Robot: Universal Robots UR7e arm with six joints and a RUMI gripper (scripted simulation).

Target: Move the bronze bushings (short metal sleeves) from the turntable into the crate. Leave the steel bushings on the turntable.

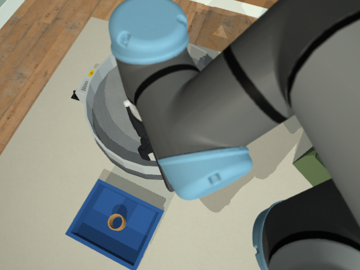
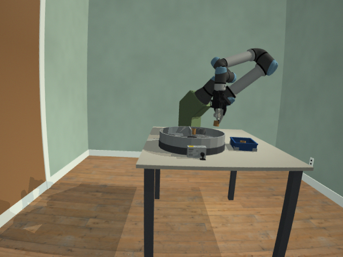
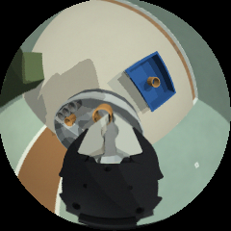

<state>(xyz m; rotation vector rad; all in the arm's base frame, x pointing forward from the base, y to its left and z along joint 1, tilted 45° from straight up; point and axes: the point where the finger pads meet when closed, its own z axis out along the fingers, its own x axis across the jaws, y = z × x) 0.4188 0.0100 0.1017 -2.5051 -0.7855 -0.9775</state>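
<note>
Pinched tight on the wall of one bronze sleeve (image 2: pixel 216 123), end effector (image 2: pixel 218 117) raised above the bench (image 2: pixel 249 163), over the near-crate side of the turntable (image 2: pixel 177 139). Jaws nearly together, one finger apparently inside the bore and one outside, by the wrist view. Sleeve hanging just below the fingertips, clear of the turntable rim and not yet over the crate (image 2: pixel 250 144).

Already in the crate: a second bronze sleeve (image 1: pixel 109 223), lying on the floor with its bore facing up. On the turntable: a third bronze sleeve (image 2: pixel 193 130), standing beside grey shapes that look like the steel ones – too small to count.

Handling, as a judgement:
- Short, stiff metal ring – no give under the jaws, little risk of crushing.
- Probably light for its size, yet smooth, so liable to slip or swing on a thin wall pinch.
- Best hold: across the wall near the top rim, bore vertical, as here.
- Round and hard, so likely to roll or bounce if released from height; better lowered close to the crate floor, away from the sleeve lying there.
- No sideways jerks on the way over.
</note>
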